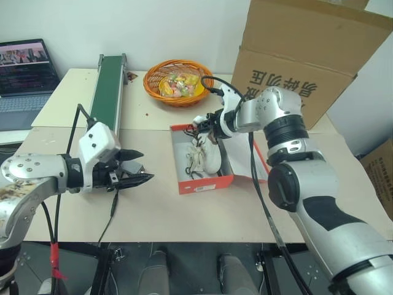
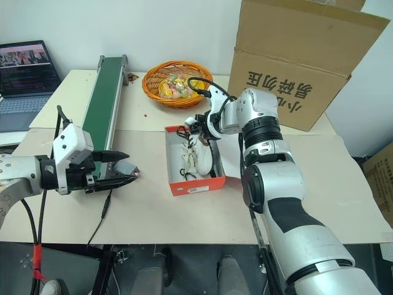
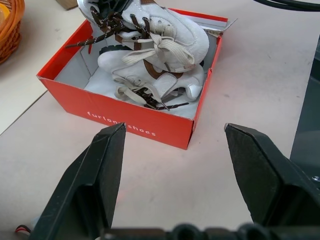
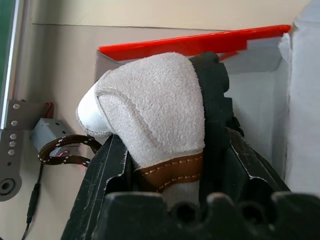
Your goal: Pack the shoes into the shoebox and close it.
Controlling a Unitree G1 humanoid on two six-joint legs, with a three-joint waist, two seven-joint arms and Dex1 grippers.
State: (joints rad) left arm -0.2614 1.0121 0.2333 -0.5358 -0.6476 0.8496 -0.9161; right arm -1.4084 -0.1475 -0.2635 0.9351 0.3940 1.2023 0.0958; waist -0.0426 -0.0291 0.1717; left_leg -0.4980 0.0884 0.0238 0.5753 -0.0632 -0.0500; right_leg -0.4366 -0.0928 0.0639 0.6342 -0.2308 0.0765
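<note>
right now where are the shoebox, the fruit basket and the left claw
shoebox (image 1: 206, 184), left eye view, red front wall
fruit basket (image 1: 156, 92), left eye view, orange woven rim
left claw (image 3: 172, 145), left wrist view, gap between open fingertips

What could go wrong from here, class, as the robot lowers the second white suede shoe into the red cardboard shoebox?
1. The right gripper holds the second white suede shoe by one end, so it may land on the first white shoe and stand above the rim of the red cardboard shoebox, blocking the lid.
2. The brown laces dangle loose and might drape over the box wall.
3. The open left gripper isn't steadying the box, so it could slide.
</note>
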